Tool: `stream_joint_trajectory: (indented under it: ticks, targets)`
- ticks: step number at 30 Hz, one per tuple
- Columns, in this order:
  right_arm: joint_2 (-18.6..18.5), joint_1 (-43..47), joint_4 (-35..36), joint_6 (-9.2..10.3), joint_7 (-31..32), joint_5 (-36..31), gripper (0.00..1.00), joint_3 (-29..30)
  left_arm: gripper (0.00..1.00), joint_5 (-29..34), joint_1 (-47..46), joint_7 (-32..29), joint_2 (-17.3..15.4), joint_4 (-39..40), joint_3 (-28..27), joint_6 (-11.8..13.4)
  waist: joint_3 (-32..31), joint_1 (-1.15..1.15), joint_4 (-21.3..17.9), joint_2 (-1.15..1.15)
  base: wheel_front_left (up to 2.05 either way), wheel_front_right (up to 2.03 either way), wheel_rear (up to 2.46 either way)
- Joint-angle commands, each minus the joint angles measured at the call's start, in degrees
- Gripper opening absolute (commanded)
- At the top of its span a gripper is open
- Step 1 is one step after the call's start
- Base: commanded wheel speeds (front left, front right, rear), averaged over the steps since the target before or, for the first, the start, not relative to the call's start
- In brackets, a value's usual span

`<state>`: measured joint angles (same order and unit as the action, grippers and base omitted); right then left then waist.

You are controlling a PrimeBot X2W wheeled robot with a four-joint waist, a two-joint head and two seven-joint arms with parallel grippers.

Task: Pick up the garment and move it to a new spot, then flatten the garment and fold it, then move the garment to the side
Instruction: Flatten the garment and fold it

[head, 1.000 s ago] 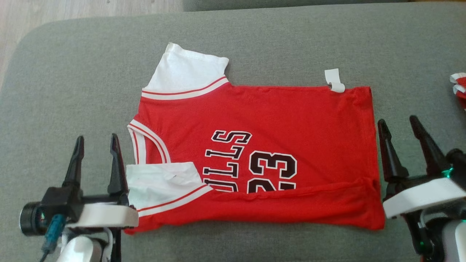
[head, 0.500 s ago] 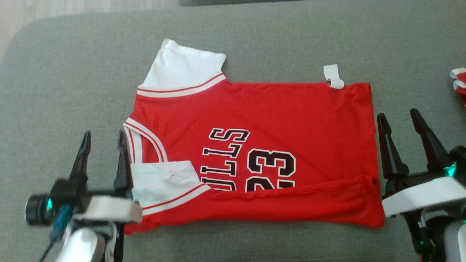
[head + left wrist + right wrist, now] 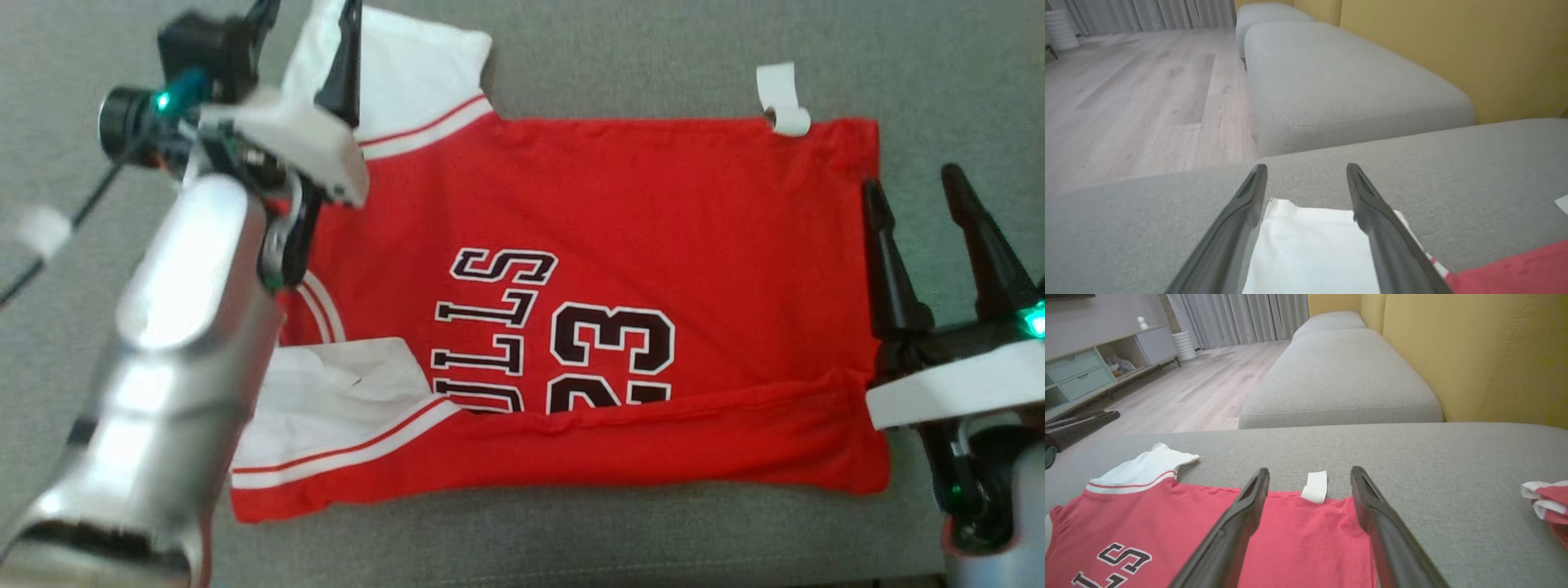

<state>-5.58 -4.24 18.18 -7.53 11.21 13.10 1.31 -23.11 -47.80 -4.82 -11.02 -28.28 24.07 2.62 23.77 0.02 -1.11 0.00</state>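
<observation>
Held apart at eleven o'clock, the left tool (image 3: 1306, 167) is best closed on the white cloth sleeve (image 3: 1310, 245) of the red printed jersey (image 3: 620, 204).

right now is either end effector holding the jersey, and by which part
Nothing is held. The left end effector is open over the jersey at its far white sleeve; the right end effector is open beside its hem.

Matt red cloth garment (image 3: 620, 204) lies on coarse-woven grey fabric cushion (image 3: 653, 49).
</observation>
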Motion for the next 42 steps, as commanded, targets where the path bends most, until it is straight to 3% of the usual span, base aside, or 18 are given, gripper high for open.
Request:
stream_joint_trajectory:
  ticks: [1, 10, 17, 18, 19, 22, 27, 37, 38, 39, 42]
  targets:
    - [-0.9, -1.2, 2.4, 0.04, 0.4, 0.4, 1.0, -1.5, 1.0, -0.1, -3.0, 0.1, -0.9, -1.4, -1.7, -0.6, 2.3, -0.02, -1.1, 0.0, 0.0, 0.0, 0.0]
    - [-1.1, -2.5, 1.9, 0.04, 1.7, 1.3, 1.0, -2.3, 1.0, -1.2, -16.4, -0.7, 2.0, -26.1, -1.0, -4.6, 6.8, -0.02, -3.6, 0.0, 0.0, 0.0, 0.0]
    - [-1.5, -2.9, 0.7, 0.04, 2.3, 1.8, 1.0, -1.8, 1.0, -2.6, -20.1, -10.0, 3.1, -39.4, -0.4, -6.1, 7.1, -0.02, -4.0, 0.0, 0.0, 0.0, 0.0]
    - [-1.7, -3.0, 0.3, 0.04, 2.5, 1.9, 1.0, -1.5, 0.22, -2.8, -20.3, -12.2, 3.4, -40.7, -0.1, -6.8, 7.1, -0.02, -3.9, 0.0, 0.0, 0.0, 0.0]
    - [-2.0, -3.4, -0.1, 0.04, 2.7, 1.9, 1.0, -1.0, 0.0, -3.0, -20.5, -13.7, 3.6, -41.5, 0.1, -7.2, 7.1, -0.02, -3.8, 0.0, 0.0, 0.0, 0.0]
    - [-3.3, -5.0, -2.0, 0.04, 3.6, 2.4, 1.0, 0.2, 0.0, -1.6, -21.3, -13.9, 3.4, -42.1, 2.0, -7.8, 7.0, -0.02, -3.5, 0.0, 0.0, 0.0, 0.0]
    - [-6.4, -9.9, -8.7, 0.04, 5.1, 4.0, 1.0, 0.7, 0.0, -0.3, -22.3, -7.5, 3.0, -41.7, 3.1, -7.3, 6.6, -0.02, -2.8, 0.0, 0.0, 0.0, 0.0]
    - [-12.4, -22.0, -29.8, 0.04, 6.8, 8.6, 1.0, -6.9, 0.0, -1.5, -24.8, 0.8, 4.5, -41.7, 2.9, -8.0, 6.1, -0.02, 0.4, 0.0, 0.0, 0.0, 0.0]
    - [-12.6, -22.6, -31.3, 0.04, 7.5, 9.1, 0.78, -7.3, 0.0, -1.9, -24.8, 1.5, 4.7, -41.6, 2.7, -8.1, 6.1, -0.02, 0.6, 0.0, 0.0, 0.0, 0.0]
    - [-12.9, -23.0, -32.6, 0.04, 8.3, 9.4, 0.0, -7.7, 0.0, -2.3, -24.8, 2.4, 4.8, -41.5, 2.4, -8.2, 5.9, -0.02, 0.9, 0.0, 0.0, 0.0, 0.0]
    - [-13.6, -23.8, -33.7, 0.04, 8.1, 10.4, 0.0, -7.7, 0.0, -3.4, -24.4, 6.3, 4.4, -40.6, 1.3, -8.2, 5.3, -0.02, 1.4, 0.0, 0.0, 0.0, 0.0]
